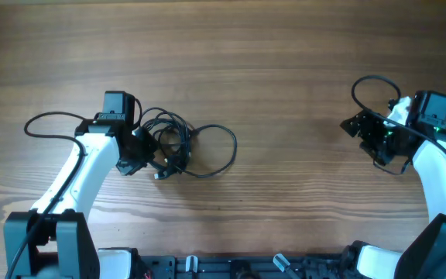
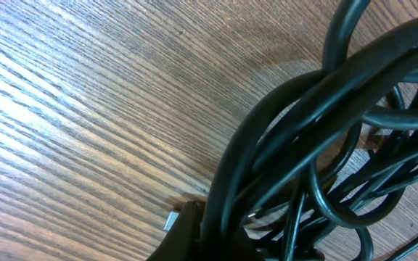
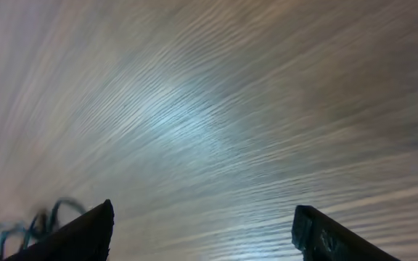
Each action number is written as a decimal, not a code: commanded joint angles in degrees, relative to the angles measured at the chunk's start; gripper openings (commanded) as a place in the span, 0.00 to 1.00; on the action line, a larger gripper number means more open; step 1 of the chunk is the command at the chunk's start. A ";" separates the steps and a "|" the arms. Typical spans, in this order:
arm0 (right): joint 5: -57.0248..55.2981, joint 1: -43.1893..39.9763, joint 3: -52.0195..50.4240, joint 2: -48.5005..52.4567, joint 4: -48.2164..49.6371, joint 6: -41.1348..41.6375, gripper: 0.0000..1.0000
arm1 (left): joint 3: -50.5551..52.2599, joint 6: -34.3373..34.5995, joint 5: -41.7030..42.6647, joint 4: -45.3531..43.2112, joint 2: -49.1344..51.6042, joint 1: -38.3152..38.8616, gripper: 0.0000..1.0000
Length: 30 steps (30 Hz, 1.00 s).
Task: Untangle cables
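Note:
The cables (image 1: 175, 143) lie as a black tangle left of the table's middle, with one wide loop (image 1: 227, 151) spreading to the right. My left gripper (image 1: 144, 149) sits at the tangle's left edge, shut on a bunch of strands. In the left wrist view the cables (image 2: 318, 138) fill the right half and run down into the dark fingers (image 2: 187, 235). My right gripper (image 1: 356, 125) hovers far to the right, apart from the tangle. Its fingers (image 3: 85, 232) stand wide open with only bare wood between them. The cables (image 3: 20, 228) show blurred at that view's lower left corner.
Thicker black arm wires arc beside each arm, one at the left (image 1: 49, 118) and one at the right (image 1: 374, 81). The arm bases and a dark rail (image 1: 231, 267) line the front edge. Bare wooden table (image 1: 293, 155) lies between the tangle and the right gripper.

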State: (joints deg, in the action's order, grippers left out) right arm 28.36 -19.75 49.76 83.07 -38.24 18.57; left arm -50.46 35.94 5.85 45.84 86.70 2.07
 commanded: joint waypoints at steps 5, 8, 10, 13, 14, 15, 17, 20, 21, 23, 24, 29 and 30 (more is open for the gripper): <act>19.41 13.75 0.11 -0.02 -0.17 -10.84 0.79 | 0.76 -3.87 8.87 -4.66 0.44 1.51 0.04; 19.37 21.73 0.11 -0.02 1.75 -6.36 0.77 | 0.76 -13.16 18.49 -7.19 0.44 4.17 0.04; 19.37 26.73 0.11 -0.02 5.33 -1.16 0.74 | 0.76 -15.76 20.61 -8.00 0.44 6.21 0.04; 18.82 32.41 0.11 0.00 11.61 5.62 0.66 | 0.76 -16.28 21.18 -8.87 0.44 9.01 0.04; 17.07 33.75 0.11 0.00 12.70 8.98 0.64 | 0.76 -16.31 21.16 -9.27 0.44 9.77 0.04; 14.84 34.80 0.11 0.00 13.20 12.24 0.63 | 0.76 -16.28 21.16 -9.57 0.44 10.16 0.04; 10.12 37.16 0.09 0.00 13.38 19.28 0.63 | 0.76 -16.24 21.18 -10.32 0.44 10.47 0.04; 9.68 40.96 -0.24 0.17 14.67 23.10 0.63 | 0.76 -16.24 21.18 -10.38 0.44 10.49 0.04; 8.96 41.90 -0.55 0.42 15.10 24.35 0.63 | 0.76 -16.26 21.18 -10.36 0.44 10.47 0.04; 6.34 44.72 -1.42 2.21 17.09 28.85 0.62 | 0.76 -16.26 21.18 -10.40 0.44 10.47 0.04; 5.88 45.77 -2.12 3.30 18.93 30.47 0.62 | 0.76 -16.28 21.18 -10.38 0.44 10.47 0.04; 5.51 47.50 -3.78 10.14 28.11 33.03 0.60 | 0.76 -16.28 21.16 -10.32 0.44 10.47 0.04; 5.53 47.50 -3.78 11.61 29.38 33.31 0.58 | 0.76 -16.28 21.16 -10.32 0.44 10.47 0.04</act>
State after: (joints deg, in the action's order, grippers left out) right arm 35.31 27.62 46.46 91.37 -10.79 49.76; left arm -50.09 20.82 25.41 35.77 86.70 12.45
